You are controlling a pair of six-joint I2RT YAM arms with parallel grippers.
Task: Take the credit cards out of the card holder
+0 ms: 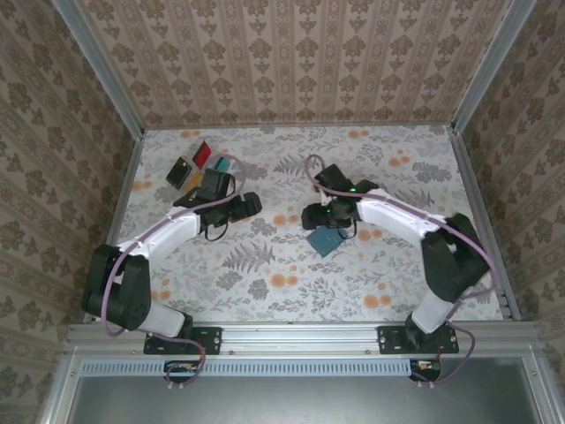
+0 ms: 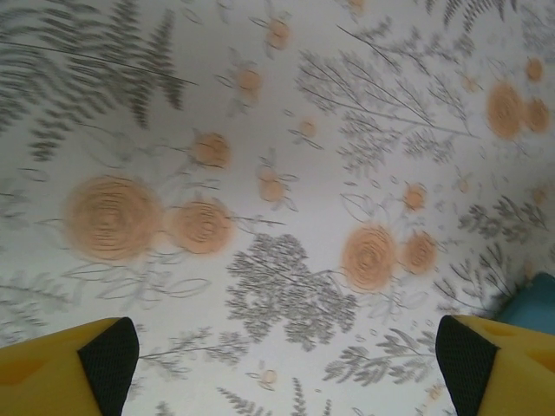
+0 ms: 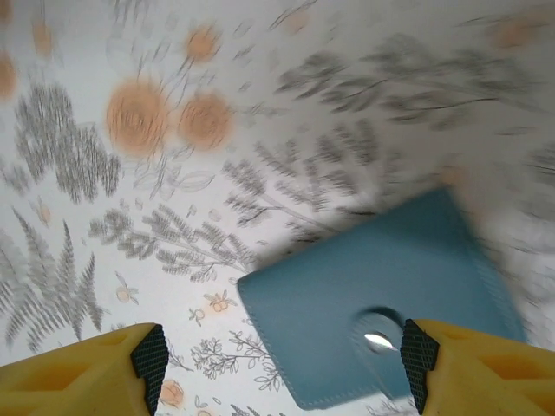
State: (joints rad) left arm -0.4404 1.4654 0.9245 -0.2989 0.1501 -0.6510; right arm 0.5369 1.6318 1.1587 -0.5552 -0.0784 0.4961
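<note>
The card holder [image 1: 325,240] is laid flat and folded shut on the tabletop [image 1: 388,177], near the middle and slightly to the right, teal outer face up. The cards [image 1: 199,168] are gathered in a loose cluster at the far left, well apart from the card holder. Red, teal, black and yellow-orange faces can be made out. This placement is judged to hold extracted items clear of the working zone. Whether any card is left in the pockets cannot be told, as the card holder is closed.

The right tool [image 3: 282,364] is held directly above the card holder, fingers spread and nothing pinched. One fingertip is over the near-right part of the card holder, the other over bare tabletop. The wrist view is blurred. The stance is judged to suit either a release or a fresh grasp at the edge.

The left tool [image 2: 286,347] is positioned over bare tabletop between the cards and the card holder, fingers spread wide and empty — a teal corner of the card holder is seen at its right side. It is judged to stand ready to assist.
</note>
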